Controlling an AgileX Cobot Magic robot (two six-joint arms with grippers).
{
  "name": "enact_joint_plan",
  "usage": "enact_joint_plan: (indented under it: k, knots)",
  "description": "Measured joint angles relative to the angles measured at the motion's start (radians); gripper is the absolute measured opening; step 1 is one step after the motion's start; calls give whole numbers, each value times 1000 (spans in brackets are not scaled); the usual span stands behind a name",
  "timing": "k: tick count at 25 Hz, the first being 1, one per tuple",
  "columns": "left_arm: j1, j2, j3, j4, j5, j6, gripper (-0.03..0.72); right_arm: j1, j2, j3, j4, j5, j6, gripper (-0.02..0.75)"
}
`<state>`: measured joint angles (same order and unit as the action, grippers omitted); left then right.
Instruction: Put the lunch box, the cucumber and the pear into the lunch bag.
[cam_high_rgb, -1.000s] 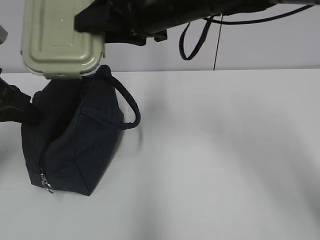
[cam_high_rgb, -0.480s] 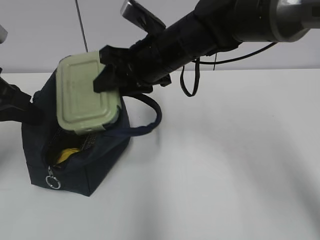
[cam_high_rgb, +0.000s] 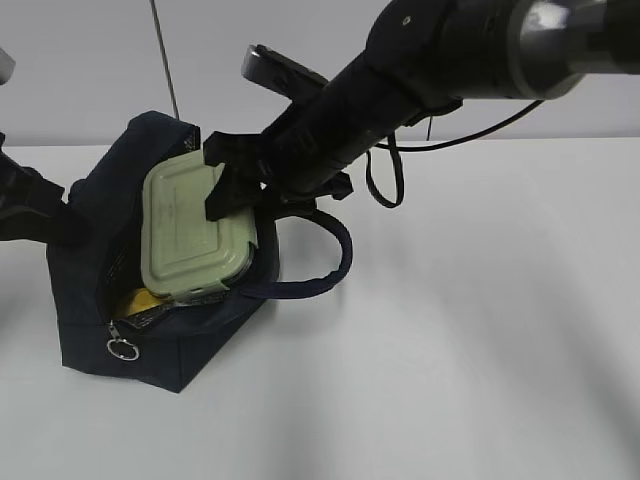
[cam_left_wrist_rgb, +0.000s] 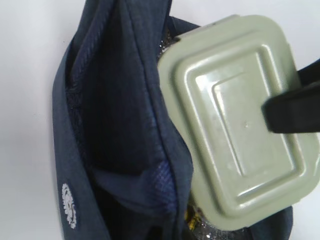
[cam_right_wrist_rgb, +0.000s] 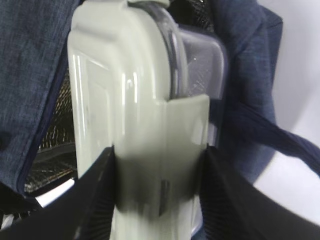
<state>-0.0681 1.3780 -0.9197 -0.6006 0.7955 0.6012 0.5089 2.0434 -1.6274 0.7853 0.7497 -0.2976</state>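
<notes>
Your right hand (cam_high_rgb: 232, 180) clamped across the lunch box (cam_high_rgb: 192, 230), arm stretched down-left, your left hand (cam_high_rgb: 40, 215) barely visible, grip unclear

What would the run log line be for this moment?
phase: inserting lunch box | right end effector: shut on lunch box | lunch bag: open, something yellow inside | left arm: at bag's side | cucumber: not visible

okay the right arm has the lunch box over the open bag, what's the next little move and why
Probably keep lowering it. The right gripper is clamped on the lunch box, which sits tilted, only partly inside the lunch bag. Something yellow, likely the pear, lies beneath, so ease down gently before opening the jaws.
</notes>
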Motion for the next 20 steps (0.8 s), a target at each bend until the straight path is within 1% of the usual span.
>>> enact_joint_plan:
  k: [6, 15, 16, 18, 20]
  knots:
    - [0, 0, 0, 1, 0, 0, 1, 32, 77, -68, 40, -21, 34, 341]
    - [-20, 0, 0, 11, 0, 0, 1, 55, 155, -143, 41, -36, 24, 347]
    - [-20, 0, 0, 11, 1, 0, 1, 57, 163, -153, 41, -24, 13, 391]
    - [-21, 0, 0, 11, 1, 0, 1, 57, 165, -177, 30, 12, -3, 412]
    - [-21, 0, 0, 11, 0, 0, 1, 57, 165, -204, 18, 57, -14, 454]
